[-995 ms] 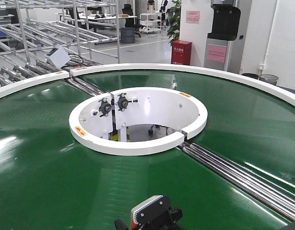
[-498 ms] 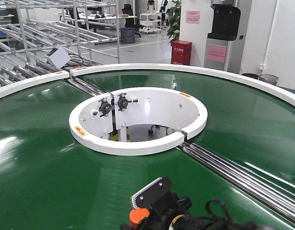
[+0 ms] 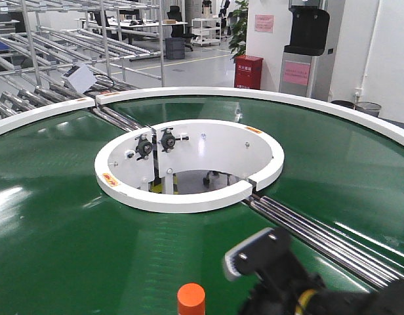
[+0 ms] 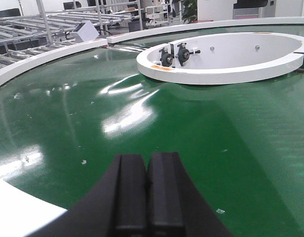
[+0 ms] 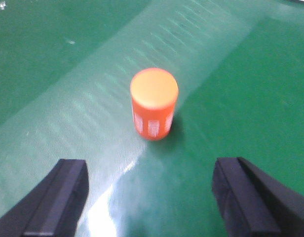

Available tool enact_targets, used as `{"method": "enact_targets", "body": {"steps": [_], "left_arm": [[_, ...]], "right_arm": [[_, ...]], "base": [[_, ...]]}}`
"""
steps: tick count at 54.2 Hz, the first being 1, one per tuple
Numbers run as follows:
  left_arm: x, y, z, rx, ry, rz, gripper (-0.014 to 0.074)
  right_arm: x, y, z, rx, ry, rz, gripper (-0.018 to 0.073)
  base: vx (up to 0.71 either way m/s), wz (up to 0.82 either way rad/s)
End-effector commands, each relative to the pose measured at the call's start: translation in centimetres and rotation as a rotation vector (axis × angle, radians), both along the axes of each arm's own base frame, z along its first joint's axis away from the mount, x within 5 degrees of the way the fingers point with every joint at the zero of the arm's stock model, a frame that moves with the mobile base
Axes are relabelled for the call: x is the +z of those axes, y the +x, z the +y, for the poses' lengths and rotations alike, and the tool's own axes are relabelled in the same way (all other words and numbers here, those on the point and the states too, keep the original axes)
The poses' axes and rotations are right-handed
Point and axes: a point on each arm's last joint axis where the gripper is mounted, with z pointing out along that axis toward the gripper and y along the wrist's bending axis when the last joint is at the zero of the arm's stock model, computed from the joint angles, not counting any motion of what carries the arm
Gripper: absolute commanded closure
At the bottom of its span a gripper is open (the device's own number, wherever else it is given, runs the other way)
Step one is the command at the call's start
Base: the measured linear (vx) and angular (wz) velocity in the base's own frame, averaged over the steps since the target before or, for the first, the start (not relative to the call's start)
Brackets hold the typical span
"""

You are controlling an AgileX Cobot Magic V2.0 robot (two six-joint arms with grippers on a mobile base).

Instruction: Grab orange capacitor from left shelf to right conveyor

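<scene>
And it's down! The orange capacitor (image 5: 153, 103) stands upright on its own on the glossy green belt of the right conveyor (image 3: 71, 216), flat top up, white print on its side. A second ago it was tucked under the right arm at the bottom edge of the front view; now it sits free at that edge, with the right gripper (image 3: 254, 256) lifted off and swung away to its right. From the right wrist camera the two dark fingers (image 5: 58, 192) are spread wide, one in each lower corner, the capacitor between and beyond them, touching neither. That reads as a clean release.

Over on the other side, the left gripper (image 4: 146, 190) hovers low over the belt near the white outer rim, its two black pads pressed together with nothing between them. It takes no part here.

Further out, the white-walled central opening (image 3: 189, 164) and the steel rollers (image 3: 320, 236) are well clear of the capacitor. The racks (image 3: 58, 39) beyond the rim are far behind.

My call: the delivery looks done. What's left is pulling the right arm back without clipping that small, tippable cylinder.
</scene>
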Motion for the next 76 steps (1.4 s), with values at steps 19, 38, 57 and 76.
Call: {"method": "enact_targets", "body": {"steps": [19, 38, 57, 76], "left_arm": [[-0.3, 0.1, 0.0, -0.002, -0.004, -0.063, 0.0602], [-0.3, 0.1, 0.0, -0.002, -0.004, -0.063, 0.0602], [-0.3, 0.1, 0.0, -0.002, -0.004, -0.063, 0.0602], [-0.3, 0.1, 0.0, -0.002, -0.004, -0.063, 0.0602]], "right_arm": [[2.9, -8.2, -6.0, 0.016, 0.027, -0.098, 0.0062], [4.7, -10.7, -7.9, 0.036, 0.009, -0.171, 0.0209], [4.6, -10.8, -8.0, 0.035, -0.001, -0.158, 0.0573], [4.4, -10.9, -8.0, 0.035, -0.011, -0.137, 0.0571]], "base": [[0.0, 0.0], [0.0, 0.0], [0.0, 0.0], [0.0, 0.0]]}}
